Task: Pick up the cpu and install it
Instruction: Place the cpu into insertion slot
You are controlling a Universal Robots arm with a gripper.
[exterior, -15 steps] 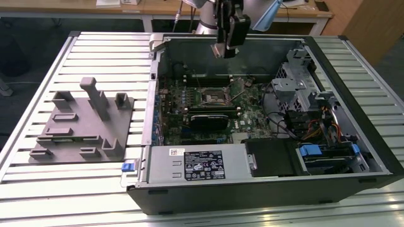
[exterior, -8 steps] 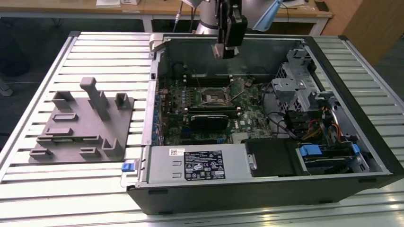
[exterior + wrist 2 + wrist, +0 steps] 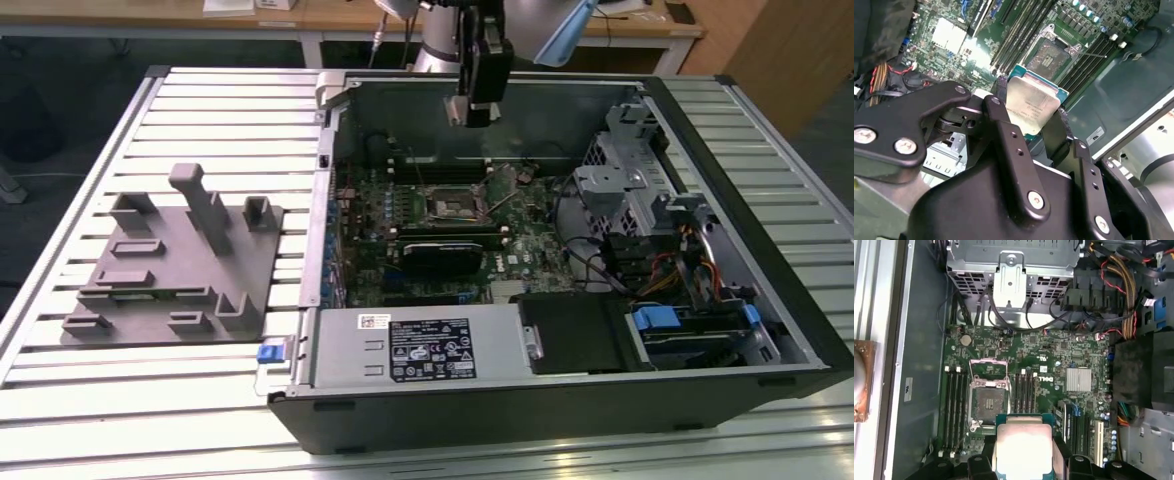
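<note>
Above the open computer case (image 3: 561,400), the gripper (image 3: 474,116) carries the cpu (image 3: 1024,447).
Its jaws are clamped on two opposite edges of the chip, holding it in the air over the motherboard (image 3: 1054,350), just beside the open socket (image 3: 988,400). A grey holder block (image 3: 174,260) sits on the slatted table (image 3: 134,425) at the exterior view's left.

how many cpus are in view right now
1. The cpu is gripped in the end effector above the motherboard, not yet in the open socket. Another could be hidden elsewhere in the case.
</note>
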